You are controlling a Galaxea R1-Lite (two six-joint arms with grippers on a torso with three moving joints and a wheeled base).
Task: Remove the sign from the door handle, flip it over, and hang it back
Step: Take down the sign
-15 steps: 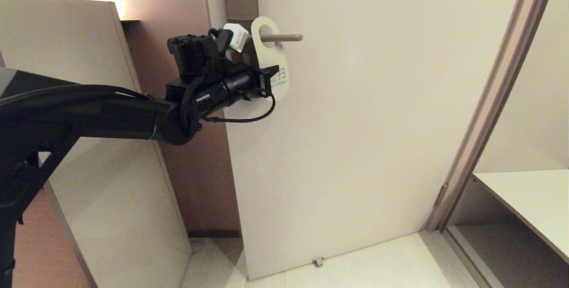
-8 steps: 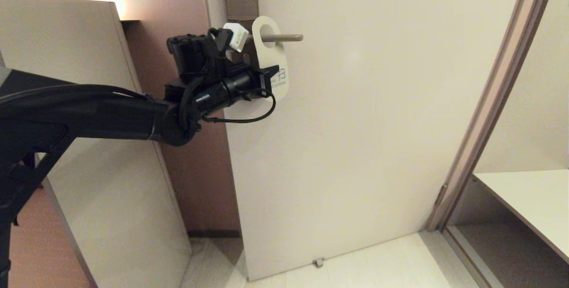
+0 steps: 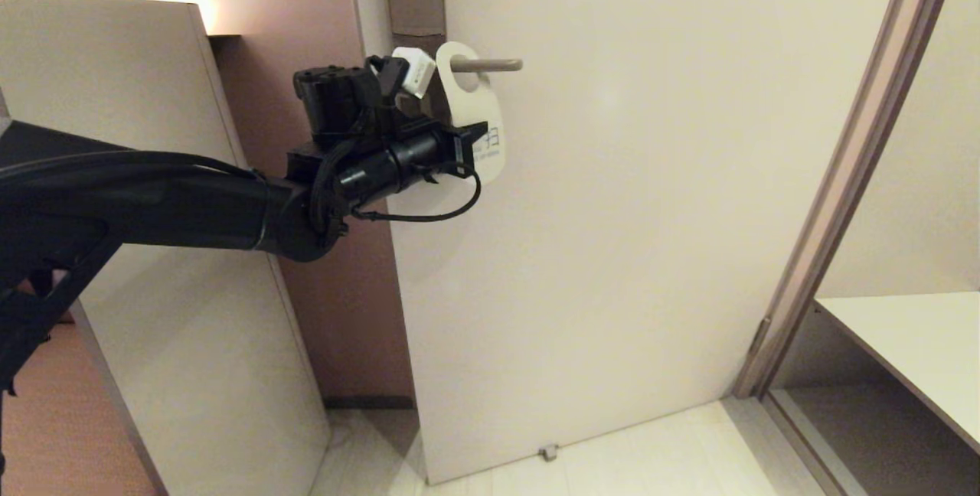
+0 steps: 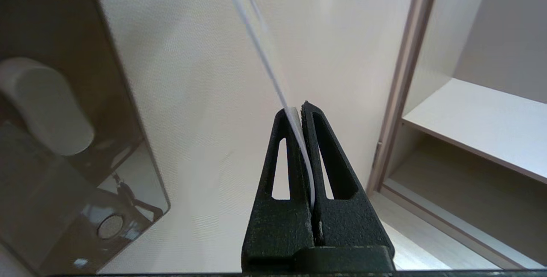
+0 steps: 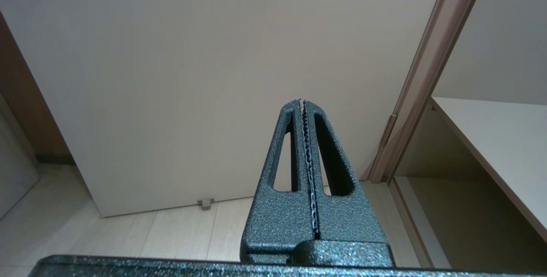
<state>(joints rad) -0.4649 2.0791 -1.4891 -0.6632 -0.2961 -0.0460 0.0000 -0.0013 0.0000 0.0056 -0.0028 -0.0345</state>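
A white sign [image 3: 468, 102] hangs with its hole around the grey door handle [image 3: 494, 65] on the pale door [image 3: 628, 236]. My left gripper [image 3: 476, 145] reaches in from the left and is shut on the sign's lower part, over its dark print. In the left wrist view the sign [image 4: 260, 54] shows edge-on as a thin white strip pinched between the black fingers of the left gripper [image 4: 298, 109]. The handle [image 4: 45, 106] sits beside a dark lock plate [image 4: 85, 191]. My right gripper [image 5: 301, 101] is shut on nothing and hangs low facing the door.
A tall pale panel [image 3: 153, 266] stands left of the door. The door frame [image 3: 842, 174] and a shelf [image 3: 911, 343] are at the right. A small door stop [image 3: 547, 451] sits on the tiled floor.
My left gripper has dropped a little and shifted slightly right with the sign, so the top rim of the sign's hole now sits closer to the handle.
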